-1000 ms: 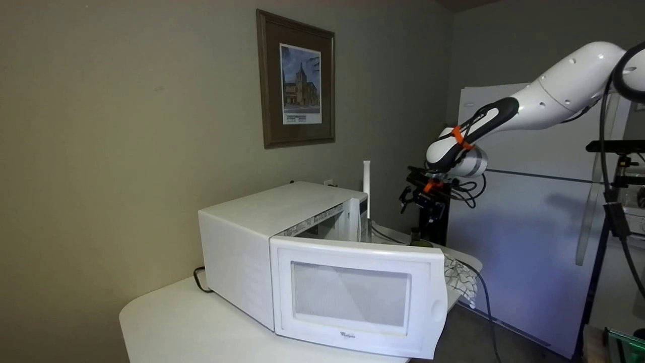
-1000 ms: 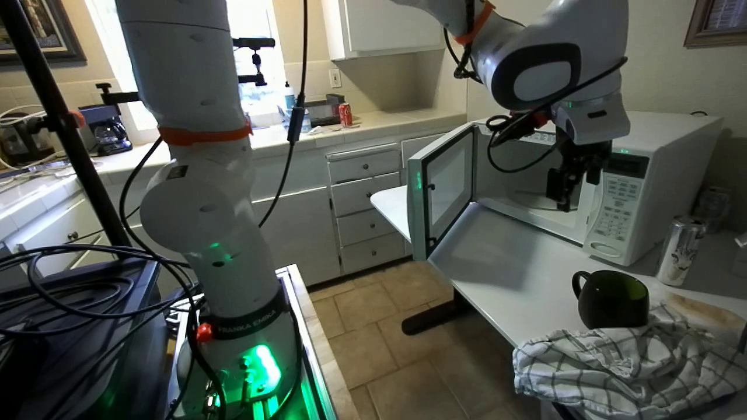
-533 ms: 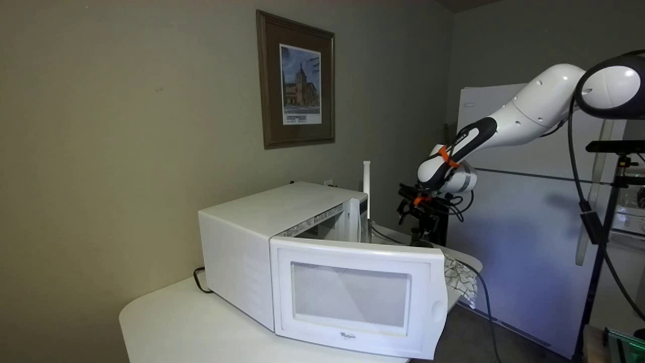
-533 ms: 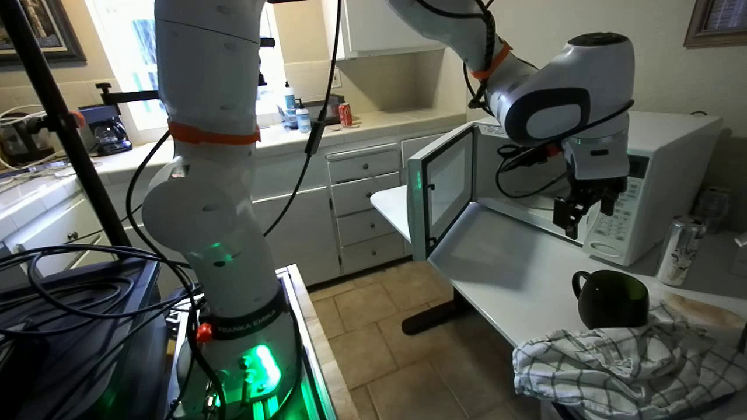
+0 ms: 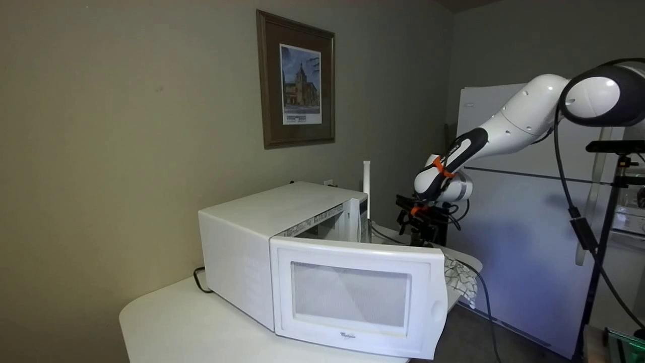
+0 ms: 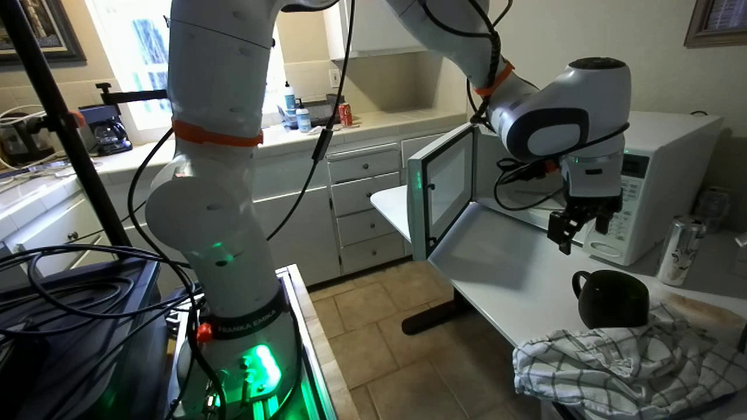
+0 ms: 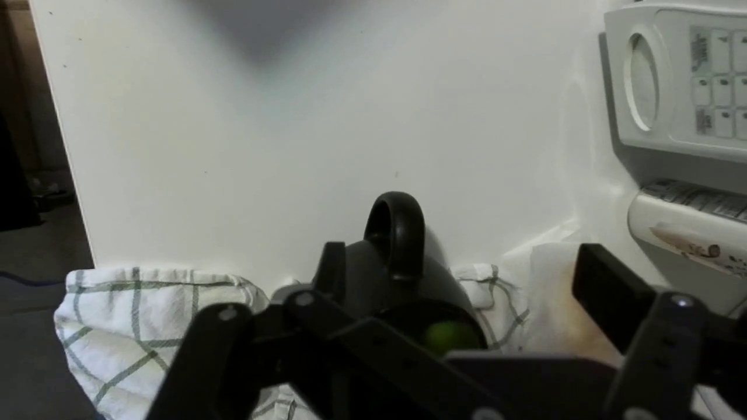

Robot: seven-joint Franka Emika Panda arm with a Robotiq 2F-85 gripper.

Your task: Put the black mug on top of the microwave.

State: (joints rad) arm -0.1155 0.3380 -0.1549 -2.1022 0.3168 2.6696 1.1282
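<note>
Jaws parted, the pincer (image 6: 583, 236) hangs above and apart from the black mug (image 6: 613, 302), which sits by a checked towel (image 6: 613, 370) near the microwave (image 5: 312, 272).

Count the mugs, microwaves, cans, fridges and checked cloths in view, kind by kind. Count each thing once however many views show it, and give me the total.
Black mug: 1
White microwave: 1
Cans (silver can, red can): 2
White fridge: 1
Checked cloth: 1
Total: 6
</note>
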